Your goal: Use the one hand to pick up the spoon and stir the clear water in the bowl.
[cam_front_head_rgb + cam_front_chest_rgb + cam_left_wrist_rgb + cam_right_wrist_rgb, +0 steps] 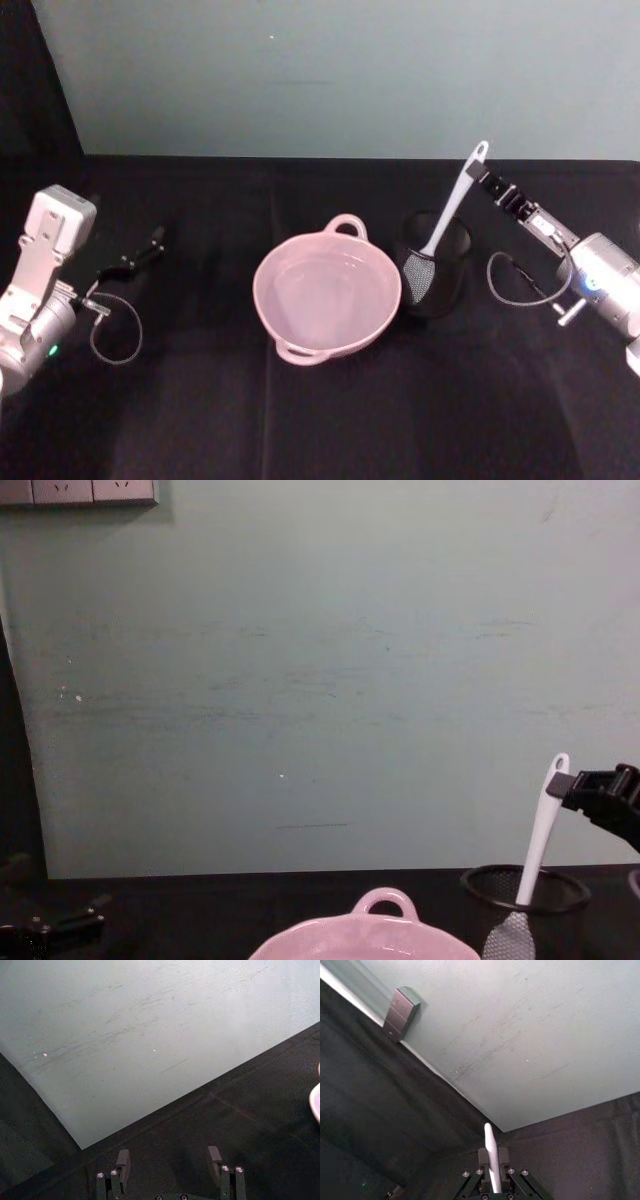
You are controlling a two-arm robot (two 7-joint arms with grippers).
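Observation:
The white spoon [452,205] stands tilted in a black wire-mesh cup [445,290], its blade down inside the mesh and its holed handle end up. My right gripper [487,180] reaches in from the right and is shut on the upper handle; in the right wrist view the white spoon handle [491,1160] sits between the closed fingers [503,1157]. From the chest, that gripper [568,786] meets the spoon [541,830] near its top. The pale pink bowl [265,300] sits just left of the cup, holding clear water [325,290]. My left gripper [150,245] rests open at the far left.
A black cloth covers the table up to a pale green wall. The mesh cup [525,888] stands close beside the bowl [385,900], whose loop handle faces the wall. A cable loop [115,335] lies by the left arm. A grey socket plate [400,1012] is on the wall.

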